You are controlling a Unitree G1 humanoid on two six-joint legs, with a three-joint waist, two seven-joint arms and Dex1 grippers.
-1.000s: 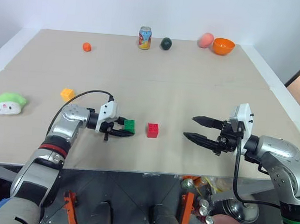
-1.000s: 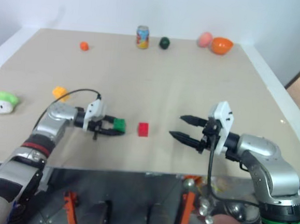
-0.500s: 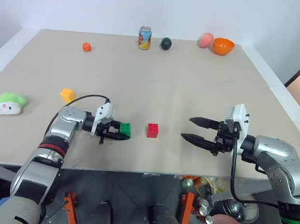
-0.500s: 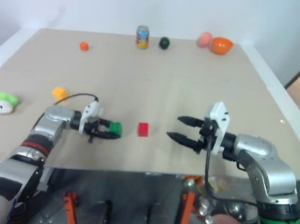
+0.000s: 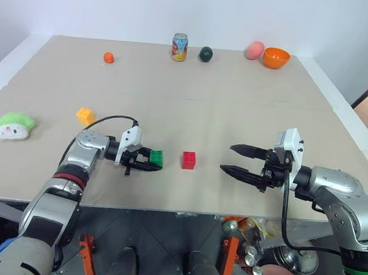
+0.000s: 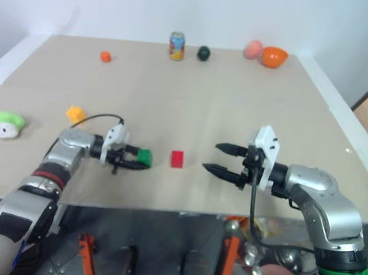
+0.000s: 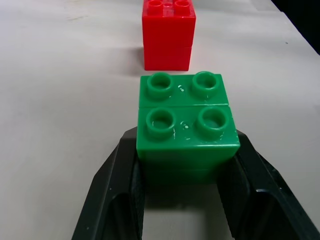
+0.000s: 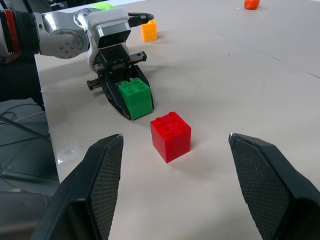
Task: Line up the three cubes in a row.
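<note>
The red cube (image 5: 188, 160) sits near the front edge of the beige worktop (image 5: 186, 106) and serves as the landmark here. Just to its left, apart from it by a small gap, the green cube (image 5: 156, 159) rests on the worktop, studs up, clamped between the two black fingers of the left claw (image 5: 147, 162); the fingers press against its two opposite sides, as the left wrist view shows. The yellow-orange cube (image 5: 84, 115) lies well to the left of the red cube and somewhat farther back, alone and untouched. To the right of the red cube the right claw (image 5: 236, 161) hovers with its fingers spread wide and nothing between them, pointing toward the red cube. Far behind the red cube, along the back edge, stand a drink can (image 5: 179, 47), a dark ball (image 5: 206, 54), a pink egg-shaped thing (image 5: 254, 50) and an orange bowl (image 5: 276, 57). A small orange ball (image 5: 109, 57) lies back left, and a green-and-white plush toy (image 5: 13, 126) far left.
</note>
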